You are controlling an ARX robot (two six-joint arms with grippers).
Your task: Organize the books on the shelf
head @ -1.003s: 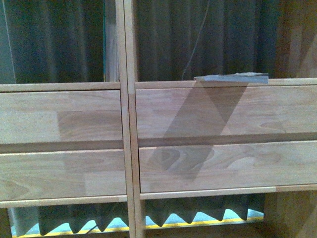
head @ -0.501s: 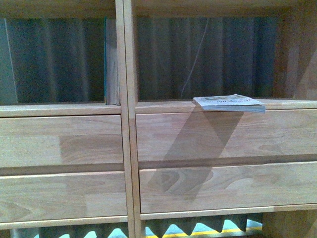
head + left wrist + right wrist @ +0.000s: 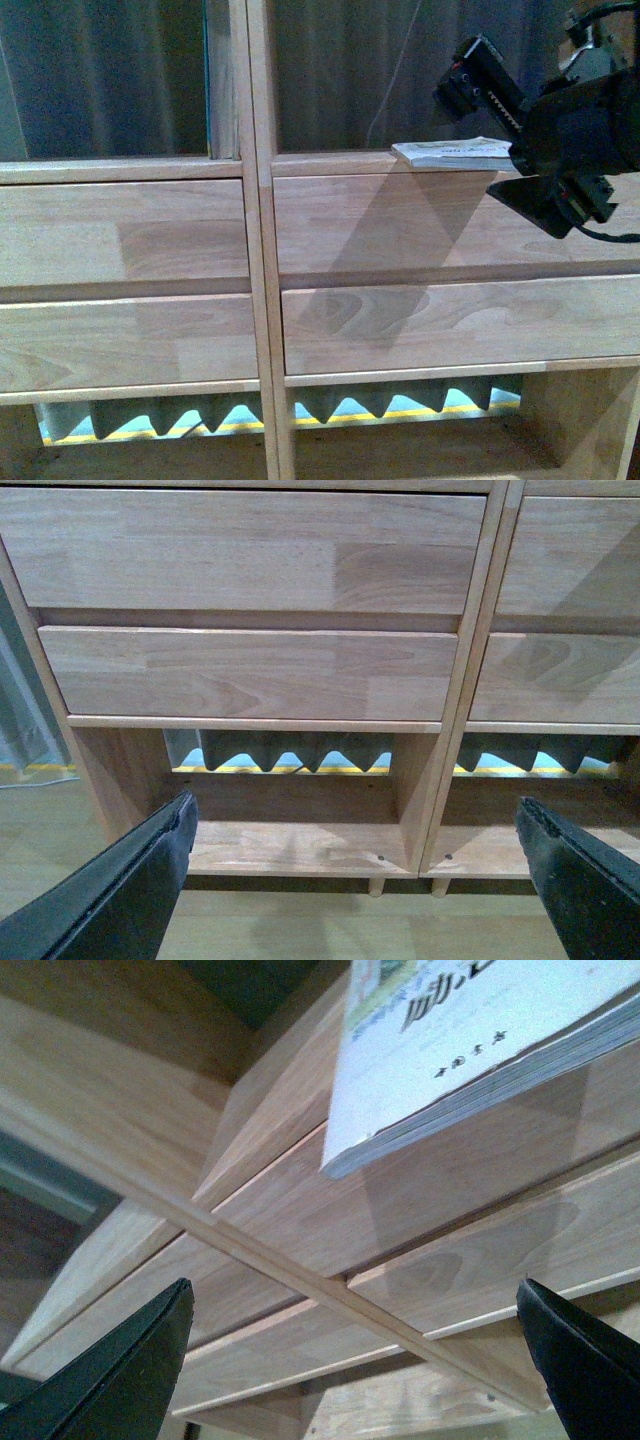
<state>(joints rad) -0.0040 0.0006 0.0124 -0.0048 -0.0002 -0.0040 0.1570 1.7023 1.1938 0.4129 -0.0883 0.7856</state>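
Observation:
The pale wooden shelf (image 3: 400, 230) fills the front view with its drawer fronts. A thin softcover book (image 3: 452, 152) lies flat on the ledge above the right-hand drawers and overhangs the front edge. My right gripper (image 3: 470, 140) is open at the book's right end. In the right wrist view the book (image 3: 480, 1050) sits ahead of the open gripper (image 3: 350, 1360), beyond the fingertips (image 3: 110, 1380). My left gripper (image 3: 350, 880) is open and empty, low before the shelf's bottom compartments (image 3: 300, 845).
A dark curtain (image 3: 100, 80) hangs behind the backless compartments. Upright books, one with a teal cover (image 3: 208, 80), stand by the centre divider. Short peg legs (image 3: 376, 886) stand on a wooden floor (image 3: 300, 930). A yellow floor stripe (image 3: 400, 412) shows behind.
The front view has shifted up and down over the shelf. My right arm has come into view at the right and now has its open fingers near the book's end. The book has stayed put.

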